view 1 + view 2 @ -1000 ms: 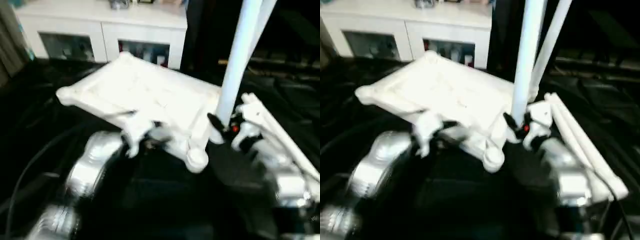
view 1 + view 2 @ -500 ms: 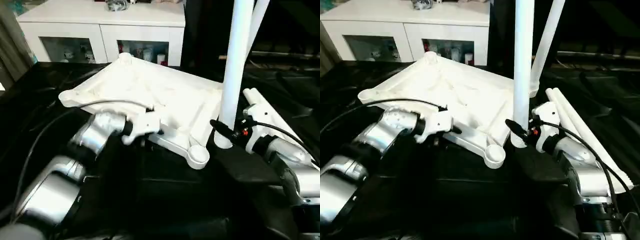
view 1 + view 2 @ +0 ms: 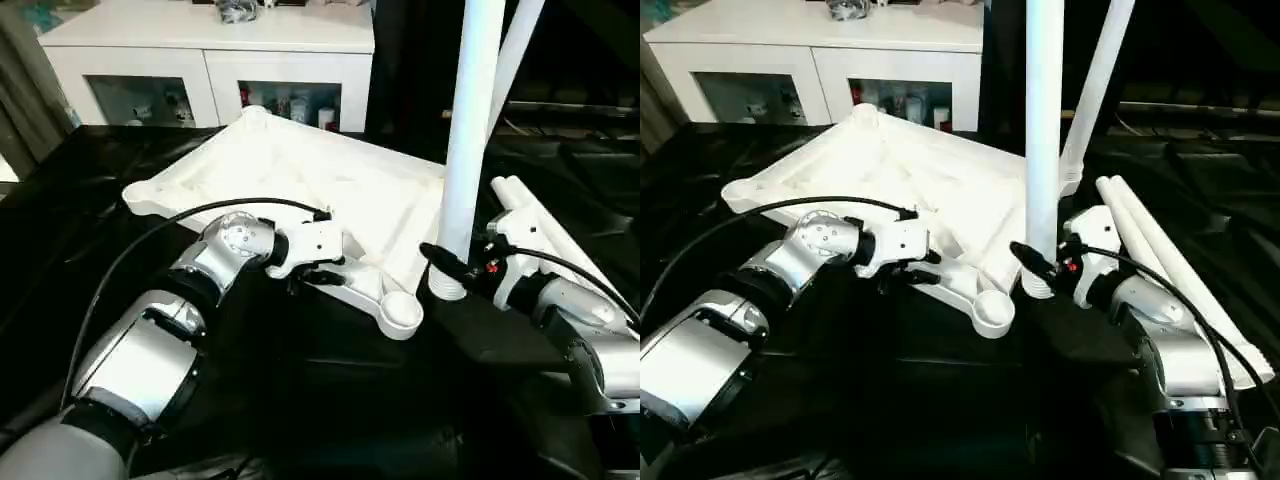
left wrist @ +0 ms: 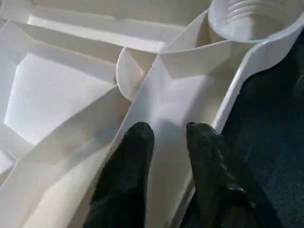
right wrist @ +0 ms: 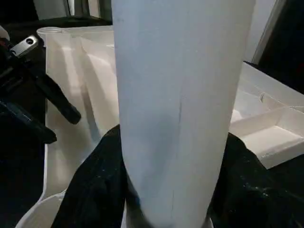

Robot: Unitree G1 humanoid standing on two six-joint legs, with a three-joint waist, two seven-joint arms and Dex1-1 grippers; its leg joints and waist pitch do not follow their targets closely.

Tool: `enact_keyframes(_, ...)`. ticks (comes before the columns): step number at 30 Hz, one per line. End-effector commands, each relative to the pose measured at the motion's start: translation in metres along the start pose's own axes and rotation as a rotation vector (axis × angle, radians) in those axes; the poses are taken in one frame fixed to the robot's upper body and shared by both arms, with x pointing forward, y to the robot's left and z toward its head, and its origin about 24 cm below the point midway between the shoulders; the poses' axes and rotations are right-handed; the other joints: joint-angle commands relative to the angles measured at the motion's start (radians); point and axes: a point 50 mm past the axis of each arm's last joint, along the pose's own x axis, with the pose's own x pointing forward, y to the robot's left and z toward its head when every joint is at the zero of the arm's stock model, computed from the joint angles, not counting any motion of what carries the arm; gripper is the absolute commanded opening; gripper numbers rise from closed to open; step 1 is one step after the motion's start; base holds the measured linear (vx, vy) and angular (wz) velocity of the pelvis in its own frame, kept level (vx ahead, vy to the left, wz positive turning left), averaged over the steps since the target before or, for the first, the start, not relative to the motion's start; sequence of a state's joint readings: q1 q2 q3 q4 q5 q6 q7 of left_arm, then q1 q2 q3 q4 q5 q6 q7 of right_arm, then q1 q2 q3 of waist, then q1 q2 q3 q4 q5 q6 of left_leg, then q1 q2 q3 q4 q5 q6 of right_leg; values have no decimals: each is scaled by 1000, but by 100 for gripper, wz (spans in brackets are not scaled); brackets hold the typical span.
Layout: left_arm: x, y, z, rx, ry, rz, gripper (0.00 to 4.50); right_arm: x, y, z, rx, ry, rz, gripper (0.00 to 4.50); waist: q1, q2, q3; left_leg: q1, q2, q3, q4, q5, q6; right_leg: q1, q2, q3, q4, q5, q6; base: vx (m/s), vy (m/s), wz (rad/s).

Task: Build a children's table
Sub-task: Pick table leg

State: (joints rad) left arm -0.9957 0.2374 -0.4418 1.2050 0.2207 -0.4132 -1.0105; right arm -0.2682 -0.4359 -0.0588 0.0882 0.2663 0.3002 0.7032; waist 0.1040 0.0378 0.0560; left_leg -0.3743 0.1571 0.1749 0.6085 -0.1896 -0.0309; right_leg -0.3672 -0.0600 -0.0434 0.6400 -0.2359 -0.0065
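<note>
The tabletop (image 3: 300, 180) is lying upside down on the black table (image 3: 80, 200), its ribbed underside facing up and one round corner socket (image 3: 402, 312) pointing toward the robot. The left gripper (image 3: 318, 277) is reaching in at the near rim just beside that socket; its black fingers (image 4: 128, 166) are standing slightly apart over the rim's inner wall, gripping nothing clearly. The right gripper (image 3: 450, 272) is clamping an upright leg (image 3: 468, 130), whose lower end is sitting just beside the tabletop's near right edge. A second leg (image 3: 1095, 90) is rising at a slant behind it. Two more legs (image 3: 1170, 270) are lying side by side on the black table, right of the right gripper.
</note>
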Motion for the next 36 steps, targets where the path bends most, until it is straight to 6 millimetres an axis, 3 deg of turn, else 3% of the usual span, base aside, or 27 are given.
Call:
enact_keyframes(1,-1,-3,-7,-14,51,-46,97,0,1,7,-26,-19,10,189,4,-11,-69,13,73,-31,-65,-129,69,47,-104,50,-81,24,-286,0,0,0)
enact_keyframes(5,-6,3,-1,-23,4,-59,74,-1,-1,9,-28,-21,4,189,4,-11,-68,13,75,-32,-67,-130,67,47,-104,49,-81,18,-286,0,0,0)
enact_keyframes(7,-9,4,1,-26,-9,-82,41,-1,-1,8,-28,-22,3,189,5,-5,-71,13,76,-32,-66,-116,73,47,-105,49,-75,60,-295,0,0,0)
enact_keyframes(11,-14,6,5,-15,-18,-141,35,-1,-1,8,-29,-22,0,189,8,-6,-71,12,76,-32,-65,-109,86,47,-106,48,-74,93,-302,0,0,0)
enact_keyframes(13,-14,5,6,-50,-34,-178,68,-1,-1,7,-29,-21,0,189,11,-2,-71,14,79,-31,-67,-113,83,45,-107,47,-74,84,-308,0,0,0)
enact_keyframes(21,-6,2,5,31,-7,-128,120,1,1,6,-30,-20,5,189,12,-2,-70,13,80,-33,-67,-130,80,47,-108,48,-77,67,-304,0,0,0)
enact_keyframes(36,4,-12,-7,64,66,-141,120,2,3,6,-36,-16,12,189,11,8,-75,7,80,-34,-62,-93,105,45,-107,45,-68,173,-304,0,0,0)
